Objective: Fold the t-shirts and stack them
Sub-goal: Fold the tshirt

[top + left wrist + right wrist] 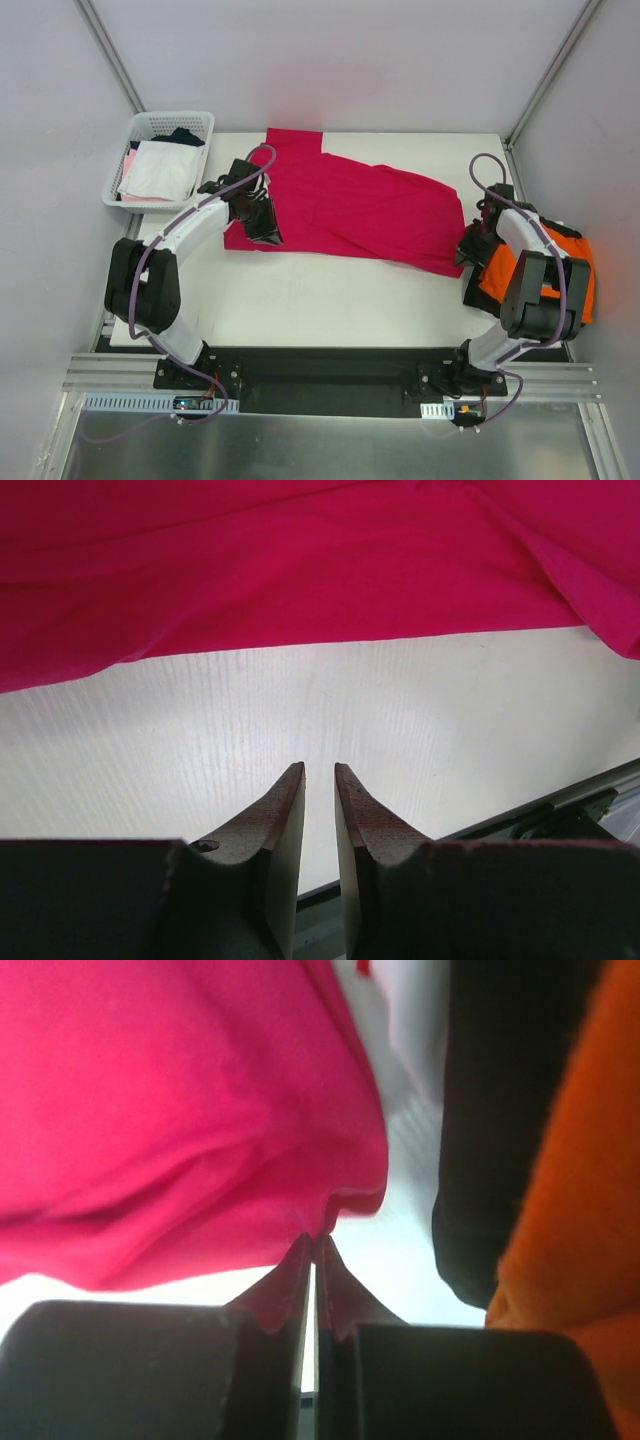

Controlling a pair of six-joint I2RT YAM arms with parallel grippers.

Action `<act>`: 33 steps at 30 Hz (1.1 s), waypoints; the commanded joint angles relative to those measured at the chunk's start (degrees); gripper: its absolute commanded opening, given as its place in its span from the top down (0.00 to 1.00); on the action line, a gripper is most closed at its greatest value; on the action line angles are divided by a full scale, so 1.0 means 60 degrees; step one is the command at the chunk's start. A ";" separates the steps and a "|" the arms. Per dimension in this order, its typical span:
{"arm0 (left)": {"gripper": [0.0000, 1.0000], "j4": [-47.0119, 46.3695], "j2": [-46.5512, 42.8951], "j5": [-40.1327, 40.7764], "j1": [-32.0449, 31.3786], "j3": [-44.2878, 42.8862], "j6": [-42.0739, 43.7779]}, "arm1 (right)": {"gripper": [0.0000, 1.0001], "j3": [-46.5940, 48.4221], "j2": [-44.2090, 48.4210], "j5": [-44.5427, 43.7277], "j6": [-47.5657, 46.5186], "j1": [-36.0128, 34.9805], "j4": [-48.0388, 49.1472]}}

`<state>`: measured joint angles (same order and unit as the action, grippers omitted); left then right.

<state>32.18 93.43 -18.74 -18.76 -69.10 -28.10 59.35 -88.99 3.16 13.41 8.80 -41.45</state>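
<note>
We count three t-shirts. One crimson t-shirt (350,205) lies spread and rumpled across the middle of the white table (300,300), reaching from the left arm to the right arm. One orange t-shirt (585,270) is bunched at the table's right edge, partly under the right arm. In the right wrist view one black t-shirt (490,1110) lies just beside the orange one.

There are two grippers. The right gripper (313,1250) is clenched, its fingertips pinching the crimson t-shirt's near right hem. The left gripper (320,775) is at the shirt's left end with its jaws only a little apart and nothing between them; its wrist view shows bare table below and the crimson edge just beyond.

One white mesh basket (172,116) sits at the far left corner, holding white, pink and dark cloth.
</note>
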 commanded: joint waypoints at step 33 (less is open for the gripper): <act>0.81 0.0114 -0.0645 0.0282 -0.0037 0.0399 -0.0092 | 0.99 0.0101 0.0226 0.0309 0.0285 0.0248 -0.0108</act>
<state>32.23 92.09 -17.61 -18.76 -67.29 -28.14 63.96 -92.33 4.40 14.94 10.15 -42.26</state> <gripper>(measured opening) 0.186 0.021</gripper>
